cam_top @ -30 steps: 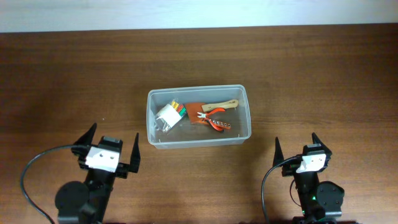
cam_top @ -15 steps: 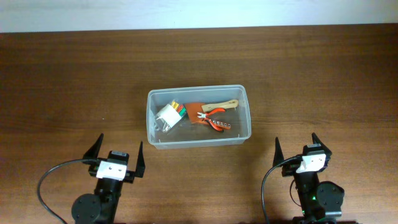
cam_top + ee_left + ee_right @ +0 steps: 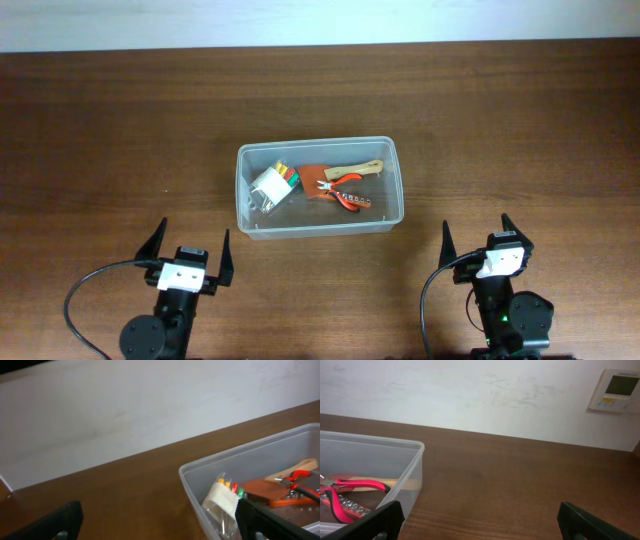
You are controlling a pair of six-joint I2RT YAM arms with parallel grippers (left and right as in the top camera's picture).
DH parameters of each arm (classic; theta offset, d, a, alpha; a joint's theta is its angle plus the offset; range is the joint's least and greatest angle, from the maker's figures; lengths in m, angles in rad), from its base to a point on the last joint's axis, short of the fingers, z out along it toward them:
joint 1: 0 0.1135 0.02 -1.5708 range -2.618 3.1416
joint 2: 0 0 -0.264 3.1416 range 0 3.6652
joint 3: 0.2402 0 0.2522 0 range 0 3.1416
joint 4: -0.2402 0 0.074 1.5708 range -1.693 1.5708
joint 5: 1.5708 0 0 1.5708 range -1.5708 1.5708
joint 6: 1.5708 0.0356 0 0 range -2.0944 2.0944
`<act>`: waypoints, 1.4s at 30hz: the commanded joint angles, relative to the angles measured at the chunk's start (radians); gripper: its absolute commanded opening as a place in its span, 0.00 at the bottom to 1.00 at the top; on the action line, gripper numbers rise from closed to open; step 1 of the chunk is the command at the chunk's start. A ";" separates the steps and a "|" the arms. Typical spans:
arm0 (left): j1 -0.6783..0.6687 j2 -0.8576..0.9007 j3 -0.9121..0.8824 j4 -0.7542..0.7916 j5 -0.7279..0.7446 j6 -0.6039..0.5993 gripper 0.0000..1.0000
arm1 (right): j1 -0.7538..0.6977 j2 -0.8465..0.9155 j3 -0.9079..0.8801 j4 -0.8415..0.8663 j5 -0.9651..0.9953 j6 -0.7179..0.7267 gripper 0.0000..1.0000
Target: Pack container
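The clear plastic container (image 3: 392,190) stands at the table's middle. Inside lie a white packet with coloured tips (image 3: 272,184), a brown flat piece (image 3: 314,177), a wooden-handled tool (image 3: 358,168) and red pliers (image 3: 350,198). My left gripper (image 3: 191,246) is open and empty near the front edge, left of and below the container. My right gripper (image 3: 477,234) is open and empty at the front right. The left wrist view shows the container (image 3: 192,491) with the packet (image 3: 222,497). The right wrist view shows the container's corner (image 3: 415,467) and the pliers (image 3: 345,497).
The wooden table (image 3: 120,130) runs back to a white wall (image 3: 300,20). A wall thermostat (image 3: 617,390) shows in the right wrist view. Black cables loop beside both arm bases at the front edge.
My left arm has drawn back toward the front edge and turned straight, its gripper open throughout. The right arm and the container's contents have not moved.
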 commanded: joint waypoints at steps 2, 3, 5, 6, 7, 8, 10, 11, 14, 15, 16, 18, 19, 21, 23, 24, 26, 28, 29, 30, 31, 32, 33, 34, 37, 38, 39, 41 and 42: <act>0.037 -0.011 -0.055 0.027 -0.007 -0.006 0.99 | 0.005 -0.010 -0.005 -0.005 -0.008 0.009 0.99; 0.042 -0.011 -0.067 0.044 -0.007 -0.006 0.99 | 0.005 -0.010 -0.005 -0.005 -0.008 0.009 0.99; 0.048 -0.011 -0.088 0.078 -0.007 -0.006 0.99 | 0.005 -0.010 -0.005 -0.005 -0.008 0.009 0.99; 0.049 -0.011 -0.096 0.090 -0.007 -0.006 0.99 | 0.005 -0.010 -0.005 -0.005 -0.008 0.009 0.99; 0.049 -0.011 -0.106 0.105 -0.007 -0.006 0.99 | 0.005 -0.010 -0.005 -0.005 -0.008 0.009 0.99; 0.049 -0.011 -0.113 0.111 -0.006 -0.006 0.99 | 0.005 -0.010 -0.005 -0.005 -0.008 0.009 0.99; 0.049 -0.011 -0.112 0.107 -0.008 -0.006 0.99 | 0.005 -0.010 -0.005 -0.005 -0.008 0.009 0.99; 0.049 -0.011 -0.112 0.107 -0.008 -0.006 0.99 | 0.005 -0.010 -0.005 -0.005 -0.008 0.009 0.99; 0.049 -0.011 -0.112 0.106 -0.008 -0.006 0.99 | 0.005 -0.010 -0.005 -0.005 -0.008 0.009 0.99; 0.049 -0.011 -0.112 0.105 -0.008 -0.006 0.99 | 0.005 -0.010 -0.005 -0.005 -0.008 0.009 0.99; 0.049 -0.011 -0.112 0.096 -0.008 -0.006 0.99 | 0.005 -0.010 -0.005 -0.005 -0.008 0.009 0.99; 0.049 -0.011 -0.112 0.052 -0.010 -0.006 0.99 | 0.005 -0.010 -0.005 -0.005 -0.008 0.009 0.99; 0.049 -0.011 -0.112 0.056 -0.019 -0.006 0.99 | 0.005 -0.010 -0.005 -0.005 -0.008 0.009 0.99; 0.049 -0.011 -0.112 0.057 -0.024 -0.006 0.99 | 0.005 -0.010 -0.005 -0.005 -0.008 0.009 0.99; 0.049 -0.011 -0.112 0.057 -0.025 -0.006 0.99 | 0.005 -0.010 -0.005 -0.005 -0.008 0.009 0.99; 0.049 -0.011 -0.112 0.056 -0.025 -0.006 0.99 | 0.005 -0.010 -0.005 -0.005 -0.008 0.009 0.99; 0.049 -0.011 -0.112 0.057 -0.022 -0.006 0.99 | 0.005 -0.010 -0.005 -0.005 -0.008 0.009 0.99; 0.049 -0.011 -0.112 0.057 -0.022 -0.006 0.99 | 0.005 -0.010 -0.005 -0.005 -0.008 0.009 0.99; 0.049 -0.011 -0.112 0.057 -0.022 -0.006 0.99 | 0.005 -0.010 -0.005 -0.005 -0.008 0.009 0.99; 0.049 -0.011 -0.112 0.057 -0.022 -0.006 0.99 | 0.005 -0.010 -0.005 -0.005 -0.008 0.009 0.99; 0.049 -0.011 -0.112 0.057 -0.022 -0.006 0.99 | 0.005 -0.010 -0.005 -0.005 -0.008 0.009 0.99; 0.049 -0.010 -0.112 0.057 -0.022 -0.006 0.99 | 0.005 -0.010 -0.005 -0.005 -0.008 0.009 0.99; 0.049 -0.010 -0.112 0.057 -0.022 -0.006 0.99 | 0.005 -0.010 -0.005 -0.005 -0.008 0.009 0.99; 0.049 -0.010 -0.112 0.057 -0.022 -0.006 0.99 | 0.005 -0.010 -0.005 -0.005 -0.008 0.009 0.99; 0.049 -0.010 -0.112 0.057 -0.022 -0.006 0.99 | 0.005 -0.010 -0.005 -0.005 -0.008 0.009 0.99; 0.049 -0.010 -0.112 0.057 -0.022 -0.006 0.99 | 0.005 -0.010 -0.005 -0.005 -0.008 0.009 0.99; 0.049 -0.010 -0.112 0.057 -0.022 -0.006 0.99 | 0.005 -0.010 -0.005 -0.005 -0.008 0.009 0.99; 0.049 -0.010 -0.112 0.057 -0.022 -0.006 0.99 | 0.005 -0.010 -0.005 -0.005 -0.008 0.009 0.99; 0.049 -0.010 -0.112 0.057 -0.022 -0.006 0.99 | 0.005 -0.010 -0.005 -0.005 -0.008 0.009 0.99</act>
